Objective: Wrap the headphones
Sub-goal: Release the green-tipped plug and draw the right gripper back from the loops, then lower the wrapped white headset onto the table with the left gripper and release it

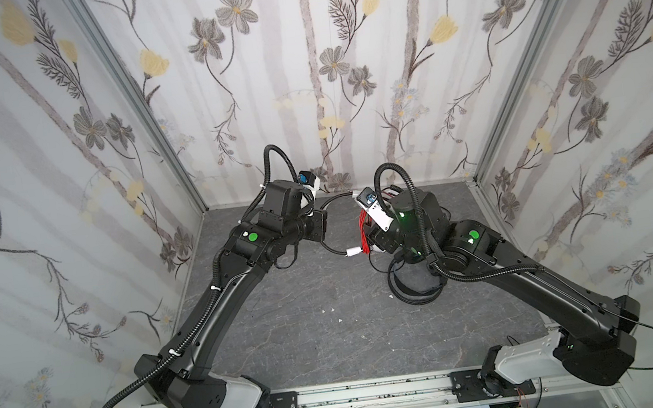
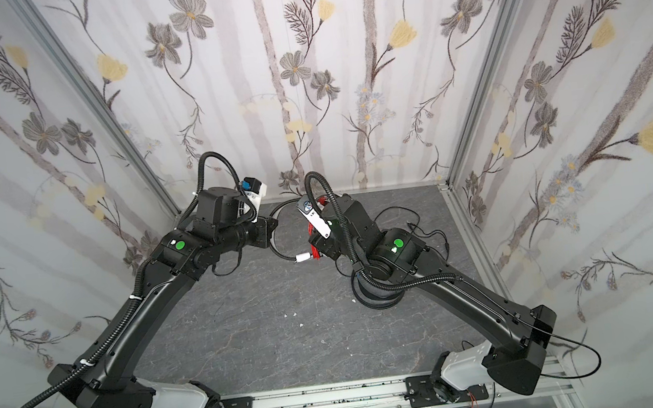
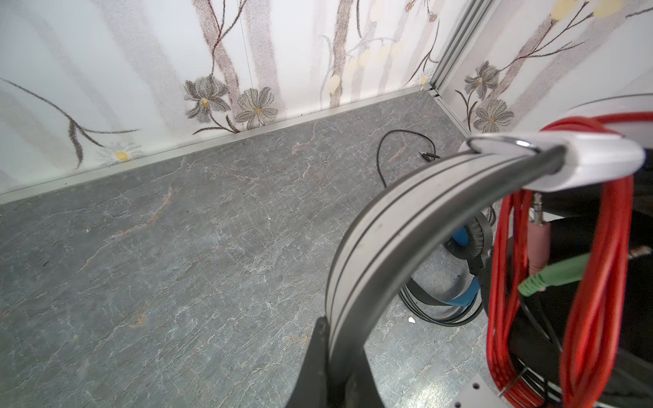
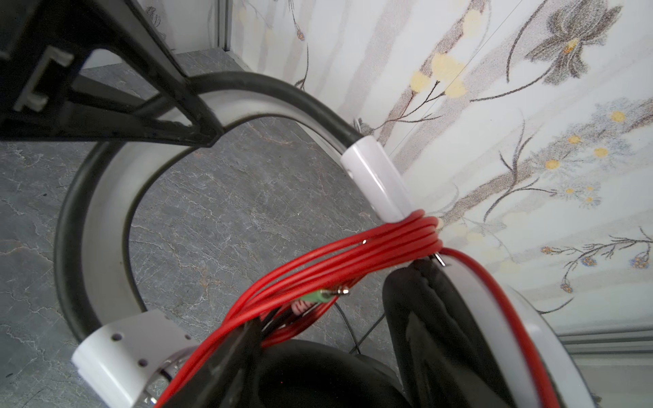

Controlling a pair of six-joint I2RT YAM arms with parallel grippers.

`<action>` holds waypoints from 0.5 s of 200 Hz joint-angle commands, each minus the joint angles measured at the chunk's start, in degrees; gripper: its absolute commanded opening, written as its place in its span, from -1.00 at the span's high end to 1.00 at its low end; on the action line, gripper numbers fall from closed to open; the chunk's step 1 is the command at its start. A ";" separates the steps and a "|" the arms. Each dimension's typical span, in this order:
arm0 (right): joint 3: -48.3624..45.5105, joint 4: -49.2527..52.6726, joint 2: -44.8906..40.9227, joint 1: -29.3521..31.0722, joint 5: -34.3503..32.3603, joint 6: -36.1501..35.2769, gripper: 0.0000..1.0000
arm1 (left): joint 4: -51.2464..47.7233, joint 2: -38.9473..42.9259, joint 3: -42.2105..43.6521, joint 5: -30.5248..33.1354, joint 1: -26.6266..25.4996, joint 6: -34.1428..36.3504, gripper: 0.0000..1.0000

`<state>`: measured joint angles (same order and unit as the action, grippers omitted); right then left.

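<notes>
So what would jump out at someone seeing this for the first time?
The bright red cord, wound in loops around a white headset held up in mid-scene, with the left hand clamped on its headband. Beneath the right arm a black headset with blue accents lies on the grey marbled table. All round stand walls of flowered wallpaper.

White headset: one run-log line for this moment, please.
left gripper shut on white headset headband | red cord coiled around it | black headset on table | black cord loose
</notes>
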<state>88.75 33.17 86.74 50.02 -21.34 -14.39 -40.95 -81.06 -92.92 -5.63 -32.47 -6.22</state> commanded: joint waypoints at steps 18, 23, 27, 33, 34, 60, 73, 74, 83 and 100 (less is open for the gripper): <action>-0.15 -2.66 -1.46 -0.54 -9.12 1.52 -0.40 | -2.57 -0.38 -0.34 1.70 1.08 -1.29 1.00; -0.20 -2.67 -1.55 -0.51 -9.15 1.63 -0.40 | -2.50 -0.33 -0.33 1.60 1.17 -1.26 1.00; -0.23 -2.80 -1.64 -0.55 -9.29 1.69 -0.40 | -2.42 -0.46 -0.35 1.61 1.20 -1.26 1.00; -0.40 -2.86 -1.82 -0.49 -9.15 1.78 -0.40 | -2.38 -0.49 -0.41 1.50 1.33 -1.27 1.00; -0.41 -2.85 -1.87 -0.52 -9.15 1.80 -0.40 | -2.38 -0.50 -0.41 1.50 1.30 -1.26 1.00; -1.03 -3.48 -2.75 -0.54 -9.42 2.25 -0.41 | -3.47 -1.47 -1.18 1.74 1.77 -1.57 1.00; -1.46 -3.64 -3.04 -0.54 -9.42 2.35 -0.42 | -3.86 -1.87 -1.29 1.78 2.14 -2.05 1.00; -1.51 -3.64 -3.05 -0.54 -9.42 2.35 -0.42 | -3.87 -1.93 -1.29 1.77 2.23 -2.09 1.00; -1.81 -3.64 -3.09 -0.54 -9.50 2.47 -0.42 | -3.90 -2.00 -1.31 1.67 2.45 -2.51 1.00; -1.95 -3.64 -3.07 -0.54 -10.20 2.79 -0.43 | -4.23 -2.31 -1.46 1.63 2.84 -3.09 1.00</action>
<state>87.00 30.89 84.40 50.02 -20.93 -13.54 -41.41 -83.18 -93.73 -7.79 -30.74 -7.60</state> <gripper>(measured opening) 0.711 0.059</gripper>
